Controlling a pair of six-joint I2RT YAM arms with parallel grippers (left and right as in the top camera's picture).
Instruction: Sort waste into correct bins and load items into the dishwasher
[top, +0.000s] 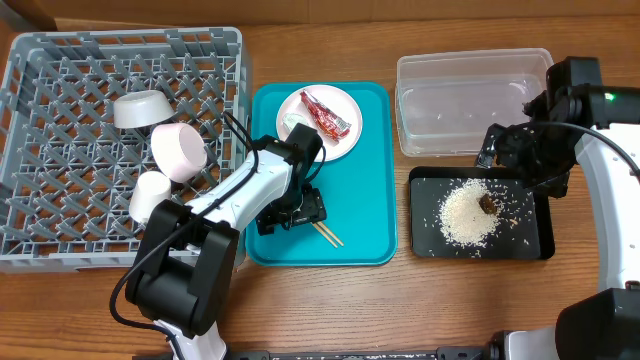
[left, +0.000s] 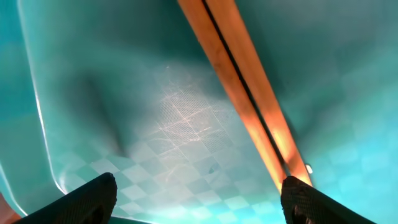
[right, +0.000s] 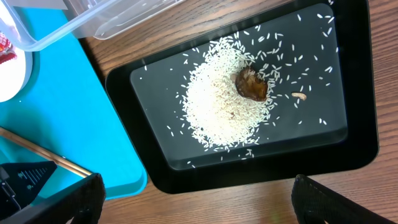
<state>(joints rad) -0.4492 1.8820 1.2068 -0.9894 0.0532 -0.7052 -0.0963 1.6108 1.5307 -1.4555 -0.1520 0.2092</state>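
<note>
The grey dish rack (top: 60, 150) sits at the left of the bench and holds three things: a white bowl (top: 140, 108) lying tipped, a pale pink bowl (top: 180, 150) on its side with its mouth facing down-left in the overhead view, and a small white cup (top: 150, 195) near the rack's middle. The teal tray (top: 370, 200) beside it carries a white plate (top: 345, 105) with a crumpled red foil wrapper (top: 325, 115) and a small white paper wad (top: 294, 127) on it. Below the plate lie the wooden chopsticks (left: 249, 99), side by side with a narrow gap between them. Their long axis runs diagonally, from under the left tool (top: 290, 215) toward the tray's lower right.

The clear tub (top: 470, 100) holds nothing that can be seen. Just below it, the black tray (right: 360, 93) holds a heap of white rice (right: 217, 106) with scattered grains and a brown lump (right: 251, 84) at the heap's edge.

The left tool is spread wide close over the teal tray, pinching nothing; the chopsticks' end lies near one finger. The right tool (right: 199, 199) hangs over the black tray, spread and empty.
</note>
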